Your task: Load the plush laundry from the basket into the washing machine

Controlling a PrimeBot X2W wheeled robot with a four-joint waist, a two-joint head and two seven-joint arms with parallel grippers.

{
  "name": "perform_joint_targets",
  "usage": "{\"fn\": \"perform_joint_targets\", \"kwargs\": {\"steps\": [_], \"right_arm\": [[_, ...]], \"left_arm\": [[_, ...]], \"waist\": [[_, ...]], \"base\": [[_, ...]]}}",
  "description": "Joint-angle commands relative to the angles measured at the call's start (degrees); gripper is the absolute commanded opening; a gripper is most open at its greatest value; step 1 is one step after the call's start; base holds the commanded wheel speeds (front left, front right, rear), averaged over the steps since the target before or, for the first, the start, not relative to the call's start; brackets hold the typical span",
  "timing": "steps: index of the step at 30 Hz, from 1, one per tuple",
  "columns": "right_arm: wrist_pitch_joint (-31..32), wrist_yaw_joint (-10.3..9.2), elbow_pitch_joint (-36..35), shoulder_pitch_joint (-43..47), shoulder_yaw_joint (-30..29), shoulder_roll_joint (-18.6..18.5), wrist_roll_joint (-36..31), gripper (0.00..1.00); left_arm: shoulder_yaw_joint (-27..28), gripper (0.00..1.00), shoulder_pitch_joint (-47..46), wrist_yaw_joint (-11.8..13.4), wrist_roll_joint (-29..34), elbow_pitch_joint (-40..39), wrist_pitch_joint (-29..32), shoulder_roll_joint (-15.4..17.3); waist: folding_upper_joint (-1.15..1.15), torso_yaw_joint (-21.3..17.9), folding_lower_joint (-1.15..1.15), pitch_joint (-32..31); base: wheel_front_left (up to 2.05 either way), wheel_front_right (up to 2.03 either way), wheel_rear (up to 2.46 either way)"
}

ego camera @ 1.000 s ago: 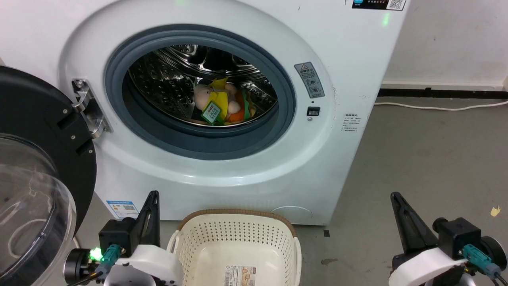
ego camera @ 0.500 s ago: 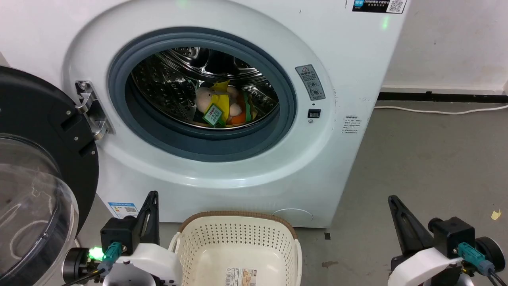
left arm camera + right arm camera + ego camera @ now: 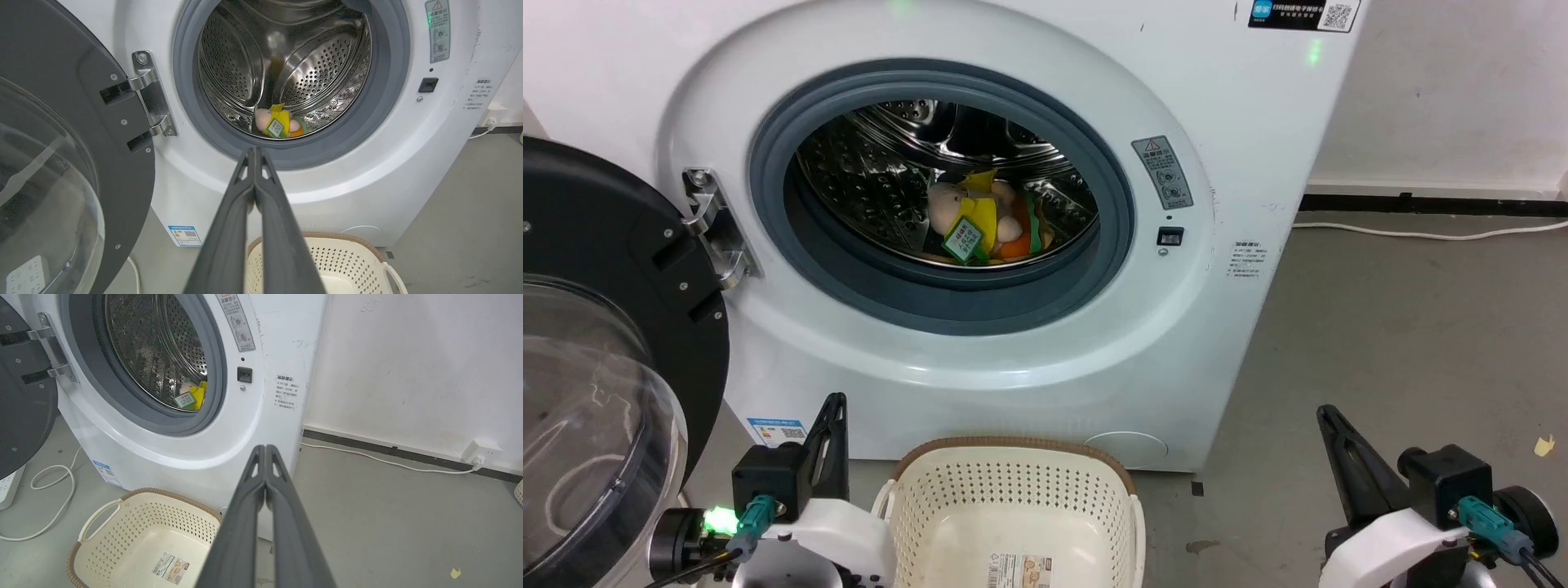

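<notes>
Head view: toy (image 3: 976, 222) is seen inside washer (image 3: 1217, 327), basket (image 3: 1013, 446) empty; loading is judged done. Left gripper (image 3: 835, 404) and right gripper (image 3: 1328, 416) fingers are pressed together, unladen.

Bright, diffuse indoor light leaves only faint, soft shadows on the floor (image 3: 1405, 327). The drum (image 3: 874, 171) glints with hard highlights, and its far depth is dark. The clear door (image 3: 596, 433) carries pale reflections. Two green glow spots sit high on the washer (image 3: 1029, 384) front, and a green lamp (image 3: 719, 520) flares beside the door. Both wrist views bow straight edges near their borders. Focus is sharp except on the near gripper fingers in both wrist views.
</notes>
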Motion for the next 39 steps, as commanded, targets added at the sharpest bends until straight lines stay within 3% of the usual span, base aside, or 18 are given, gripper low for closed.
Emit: {"fn": "perform_joint_targets", "kwargs": {"steps": [1, 39], "right_arm": [[0.1, -0.05, 0.2, -0.7, 0.0, 0.0, -0.4, 0.0], [0.1, -0.05, 0.2, -0.7, 0.0, 0.0, -0.4, 0.0]], "left_arm": [[0.1, 0.0, 1.1, 0.2, 0.1, -0.3, 0.0, 0.0], [0.1, 0.0, 1.1, 0.2, 0.1, -0.3, 0.0, 0.0]], "waist": [[0.0, 0.0, 0.0, 0.0], [0.0, 0.0, 0.0, 0.0]], "base": [[0.0, 0.0, 0.0], [0.0, 0.0, 0.0]]}}
